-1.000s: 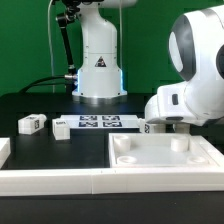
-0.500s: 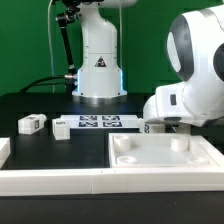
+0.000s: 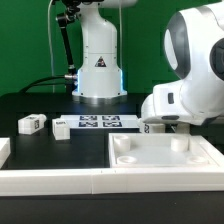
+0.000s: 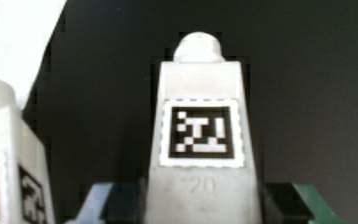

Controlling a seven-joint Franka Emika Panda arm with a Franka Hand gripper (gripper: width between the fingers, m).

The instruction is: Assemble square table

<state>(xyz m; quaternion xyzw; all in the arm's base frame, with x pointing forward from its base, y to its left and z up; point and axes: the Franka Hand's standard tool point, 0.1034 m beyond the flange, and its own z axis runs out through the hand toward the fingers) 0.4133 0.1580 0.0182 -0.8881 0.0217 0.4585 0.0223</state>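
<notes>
The gripper (image 4: 202, 205) straddles a white tagged leg (image 4: 197, 120) lying on the dark surface (image 4: 87, 60), one jaw at each long flank, with the leg's pegged end pointing away from it. The jaws stand narrow about the leg, but I cannot tell whether they already press it (the contact is cut off at the frame's edge). For a clean pick, I judge the squeeze should land square and centred on both flanks, so the leg does not twist. A second leg (image 4: 2, 160) lies just beside one jaw and could be nudged. Lift straight up before swinging. The square slab (image 3: 150, 165) sits near the gripper, recesses up. A third leg (image 3: 32, 123) and a fourth leg (image 3: 61, 128) lie well apart from the gripper, beyond the marker board (image 3: 98, 122).
</notes>
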